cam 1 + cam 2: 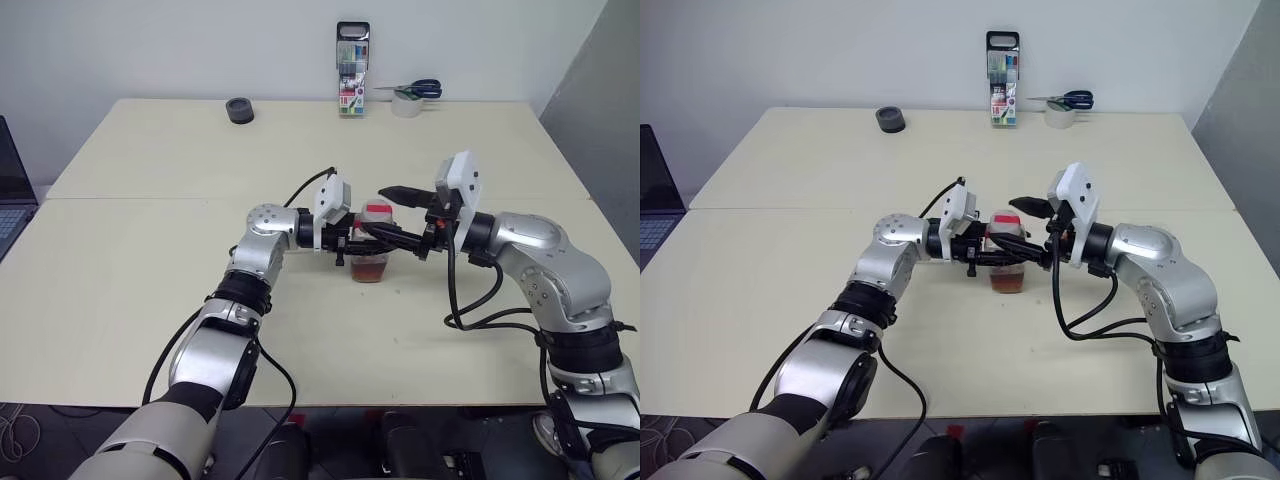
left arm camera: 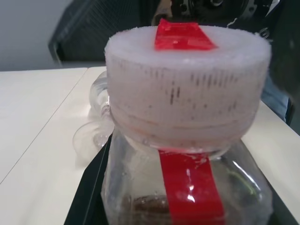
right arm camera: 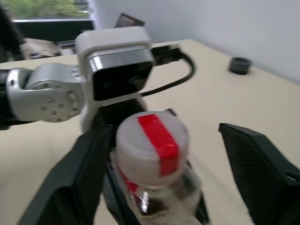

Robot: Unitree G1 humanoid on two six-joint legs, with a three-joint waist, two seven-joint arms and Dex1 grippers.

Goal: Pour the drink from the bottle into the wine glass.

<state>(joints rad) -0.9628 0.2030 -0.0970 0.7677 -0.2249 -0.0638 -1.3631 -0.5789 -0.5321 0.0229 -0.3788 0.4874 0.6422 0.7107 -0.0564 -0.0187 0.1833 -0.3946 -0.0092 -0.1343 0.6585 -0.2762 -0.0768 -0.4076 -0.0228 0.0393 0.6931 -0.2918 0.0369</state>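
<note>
Two arms meet over the middle of the big cream table (image 1: 140, 290), near its front half. Left gripper (image 1: 352, 243) is clamped on the bottle (image 1: 1008, 262), which stands upright with its white foam-looking cap and red strip up top, and a bit of reddish-brown drink (image 1: 369, 269) sits in the bottom. Right gripper (image 3: 161, 154) has its fingers spread wide on either side of the cap, not touching it. The wine glass (image 2: 96, 117) sits just behind the bottle.

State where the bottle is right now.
In the head views the bottle stands upright mid-table, gripped by the left claw, with the open right claw around its white cap.
</note>
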